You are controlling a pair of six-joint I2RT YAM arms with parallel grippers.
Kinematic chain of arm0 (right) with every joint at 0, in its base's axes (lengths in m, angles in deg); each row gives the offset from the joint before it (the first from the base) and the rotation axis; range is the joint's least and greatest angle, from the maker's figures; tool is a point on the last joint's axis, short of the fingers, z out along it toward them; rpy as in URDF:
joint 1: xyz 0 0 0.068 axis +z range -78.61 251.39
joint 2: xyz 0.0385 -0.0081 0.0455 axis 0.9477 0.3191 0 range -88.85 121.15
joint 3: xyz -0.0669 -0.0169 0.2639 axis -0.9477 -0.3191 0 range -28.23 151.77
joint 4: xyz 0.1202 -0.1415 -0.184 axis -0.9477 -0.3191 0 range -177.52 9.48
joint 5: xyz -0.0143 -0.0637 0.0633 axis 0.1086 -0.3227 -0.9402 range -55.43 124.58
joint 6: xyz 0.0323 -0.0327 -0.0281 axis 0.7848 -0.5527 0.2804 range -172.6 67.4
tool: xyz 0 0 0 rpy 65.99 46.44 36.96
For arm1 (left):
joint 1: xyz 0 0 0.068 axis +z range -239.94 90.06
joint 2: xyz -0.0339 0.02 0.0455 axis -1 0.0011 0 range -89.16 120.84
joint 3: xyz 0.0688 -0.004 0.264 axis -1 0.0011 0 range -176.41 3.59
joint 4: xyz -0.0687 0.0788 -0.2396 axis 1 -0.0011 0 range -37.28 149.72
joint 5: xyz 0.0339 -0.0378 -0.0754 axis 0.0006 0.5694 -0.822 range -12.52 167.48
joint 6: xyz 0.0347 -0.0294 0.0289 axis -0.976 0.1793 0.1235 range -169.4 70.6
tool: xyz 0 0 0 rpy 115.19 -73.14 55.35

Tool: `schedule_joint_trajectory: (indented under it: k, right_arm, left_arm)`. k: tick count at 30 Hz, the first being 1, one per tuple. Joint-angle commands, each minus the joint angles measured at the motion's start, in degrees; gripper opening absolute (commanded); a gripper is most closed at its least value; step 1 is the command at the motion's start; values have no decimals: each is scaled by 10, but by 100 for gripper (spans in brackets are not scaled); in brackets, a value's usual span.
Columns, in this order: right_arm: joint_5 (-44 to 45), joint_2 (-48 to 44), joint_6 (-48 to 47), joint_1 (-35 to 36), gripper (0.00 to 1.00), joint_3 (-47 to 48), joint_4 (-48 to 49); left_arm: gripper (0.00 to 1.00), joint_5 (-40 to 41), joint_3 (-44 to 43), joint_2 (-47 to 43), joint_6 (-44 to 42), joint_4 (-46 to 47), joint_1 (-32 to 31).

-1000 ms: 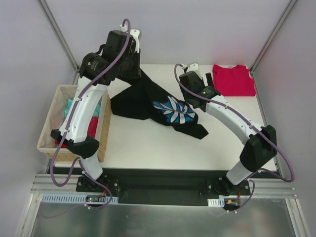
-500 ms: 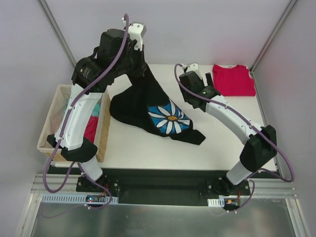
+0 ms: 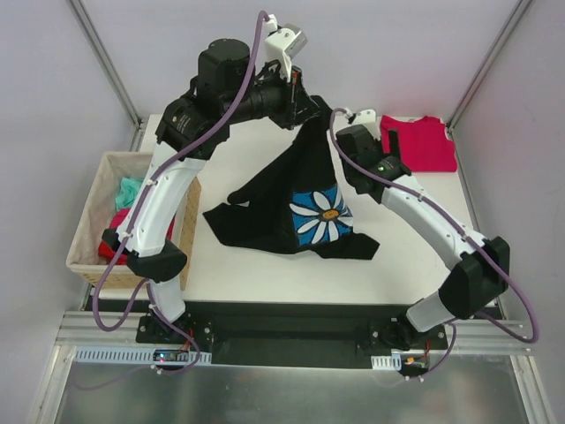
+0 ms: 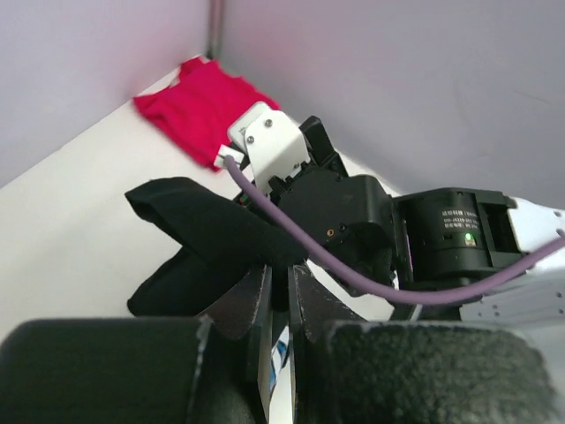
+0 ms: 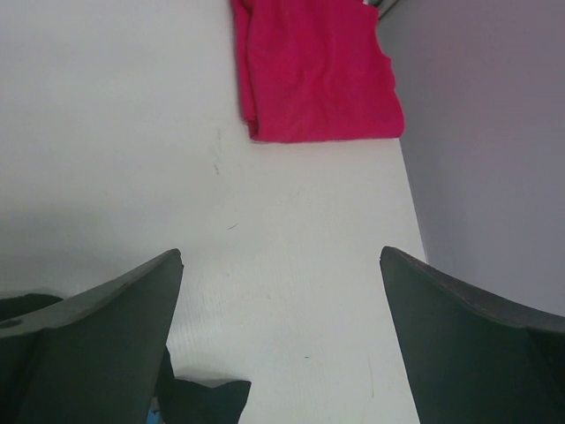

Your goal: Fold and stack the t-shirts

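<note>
The left gripper (image 3: 307, 108) is pinching the black t-shirt (image 3: 282, 208) tight, dangling it just beside the folded red t-shirt (image 3: 419, 143). The right gripper (image 5: 282, 344) is waiting wide and empty near that red t-shirt. Spreading for the fold seems underway; next, the right gripper needs a free corner.

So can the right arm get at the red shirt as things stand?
Probably yes. The right gripper is open and empty, and the red shirt lies flat just beyond it with only table between. The black shirt hangs to its left.
</note>
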Motion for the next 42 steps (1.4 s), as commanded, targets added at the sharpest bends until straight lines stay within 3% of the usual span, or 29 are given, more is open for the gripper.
schedule_joint_trajectory:
  k: [1, 6, 9, 11, 12, 13, 16, 19, 24, 31, 37, 42]
  right_arm:
    - [74, -80, 23, -18, 100, -17, 49]
    - [130, -106, 30, -24, 99, -26, 48]
    - [136, -134, 35, -25, 100, -37, 48]
    - [136, -150, 35, -25, 100, -39, 46]
    - [136, -154, 34, -25, 97, -39, 43]
    - [134, -162, 33, -25, 97, -38, 43]
    - [120, -169, 31, -25, 97, -33, 37]
    - [100, -173, 30, -24, 96, -32, 36]
    - [76, -141, 30, -12, 97, -18, 29]
    - [47, -59, -17, 33, 97, 30, 4]
    - [0, 10, 4, 45, 98, 45, -32]
    - [-5, 25, 10, 49, 98, 36, -32]
  left_arm:
    - [2, -117, -7, -25, 31, 144, -8]
    - [5, -86, 57, 13, 34, 148, -8]
    - [8, -79, 106, 83, 47, 145, -6]
    - [31, -88, 125, 152, 55, 141, -8]
    - [48, -91, 127, 177, 61, 139, -9]
    - [99, -91, 122, 202, 60, 135, -15]
    - [99, -68, 98, 283, 52, 95, -22]
    - [99, -17, 126, 282, 45, 75, -22]
    - [99, 129, 176, 167, 3, 17, -16]
    - [99, 285, 361, -51, 52, -36, 27]
    - [99, 333, 475, -115, 92, -80, 57]
    - [98, 312, 532, -92, 96, -67, 79]
